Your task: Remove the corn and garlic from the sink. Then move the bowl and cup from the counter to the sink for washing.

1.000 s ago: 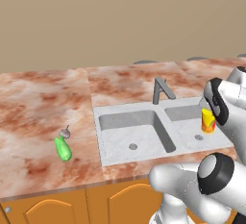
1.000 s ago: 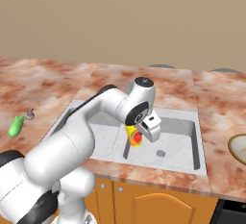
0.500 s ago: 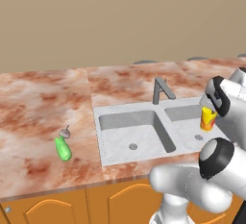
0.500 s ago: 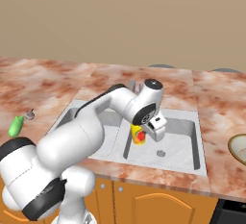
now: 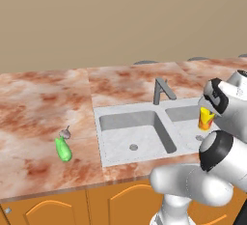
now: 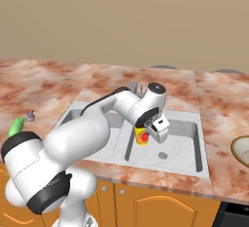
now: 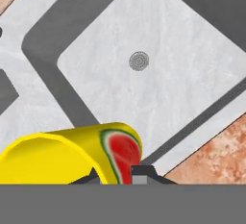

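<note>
in the left base view, the cup (image 5: 205,118) is seen as a small bright yellow thing with a red patch low on its side, held over the right basin of the sink (image 5: 144,144), near the tabletop's (image 5: 43,103) right edge. the corn (image 5: 62,149), smooth and bright green, lies on the tabletop beside the sink's left rim, with the tiny greyish garlic (image 5: 65,133) just behind it. the white arm is bent up from the lower right, its wrist turned above the cup.

in the right base view, the arm is stretched forward and folded down into the right basin, and the tool (image 6: 144,134) is closed on the cup's rim, the cup hanging upright well above the basin floor near the divider. the pale bowl (image 6: 241,149) is partly seen at the tabletop's right edge.

in the hand view, the cup's yellow rim and a watermelon mark, red with a green border, are seen between the dark fingertips (image 7: 140,173), above the basin's round drain (image 7: 139,61).
</note>
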Controlling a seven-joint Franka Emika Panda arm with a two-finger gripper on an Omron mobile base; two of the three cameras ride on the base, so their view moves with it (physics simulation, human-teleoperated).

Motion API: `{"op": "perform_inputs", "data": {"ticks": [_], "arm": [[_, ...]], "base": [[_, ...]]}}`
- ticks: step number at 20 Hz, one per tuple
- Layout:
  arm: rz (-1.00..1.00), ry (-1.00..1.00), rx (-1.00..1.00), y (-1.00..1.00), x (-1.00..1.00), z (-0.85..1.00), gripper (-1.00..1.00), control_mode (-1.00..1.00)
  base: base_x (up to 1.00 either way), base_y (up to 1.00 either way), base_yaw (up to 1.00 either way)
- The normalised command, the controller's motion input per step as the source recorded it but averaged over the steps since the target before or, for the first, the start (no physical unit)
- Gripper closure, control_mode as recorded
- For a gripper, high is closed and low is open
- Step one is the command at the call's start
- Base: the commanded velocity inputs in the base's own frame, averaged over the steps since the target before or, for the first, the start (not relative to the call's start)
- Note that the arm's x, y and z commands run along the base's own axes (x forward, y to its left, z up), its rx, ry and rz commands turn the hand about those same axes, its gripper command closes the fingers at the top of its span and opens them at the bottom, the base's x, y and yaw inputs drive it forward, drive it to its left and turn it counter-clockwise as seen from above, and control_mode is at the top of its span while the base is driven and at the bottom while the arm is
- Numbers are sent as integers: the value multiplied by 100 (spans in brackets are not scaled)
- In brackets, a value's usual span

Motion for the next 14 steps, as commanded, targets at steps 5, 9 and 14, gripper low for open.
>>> {"op": "perform_inputs", "data": {"ticks": [5, 9, 14], "arm": [[0, 0, 0, -1, 22, -21, 100, -100], [0, 0, 0, -3, 24, -20, 100, -100], [0, 0, 0, -5, 24, -20, 100, -100]], "base": [[0, 0, 0], [0, 0, 0], [0, 0, 0]]}}
